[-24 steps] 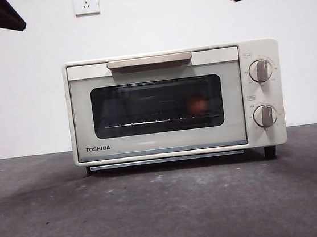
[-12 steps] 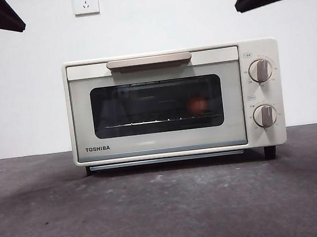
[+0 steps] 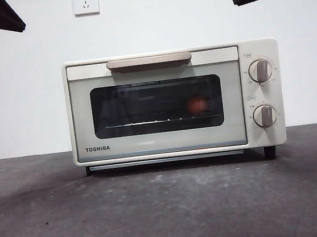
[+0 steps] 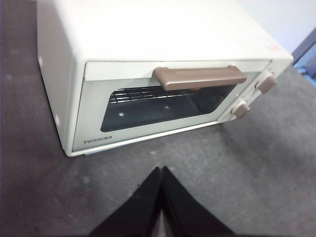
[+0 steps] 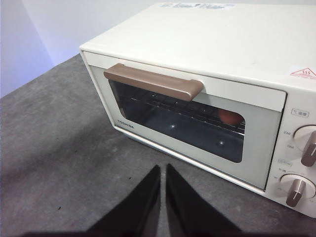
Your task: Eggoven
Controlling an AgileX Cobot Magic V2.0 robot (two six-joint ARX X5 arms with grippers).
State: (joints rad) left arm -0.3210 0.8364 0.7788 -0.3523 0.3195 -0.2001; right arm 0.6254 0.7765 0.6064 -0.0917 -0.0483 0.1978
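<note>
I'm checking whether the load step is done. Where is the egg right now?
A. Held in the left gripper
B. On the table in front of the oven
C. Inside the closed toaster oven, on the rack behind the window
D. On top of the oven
C: the reddish-brown egg shows through the dark window of the TOSHIBA toaster oven, resting on the rack with the door shut.
</note>
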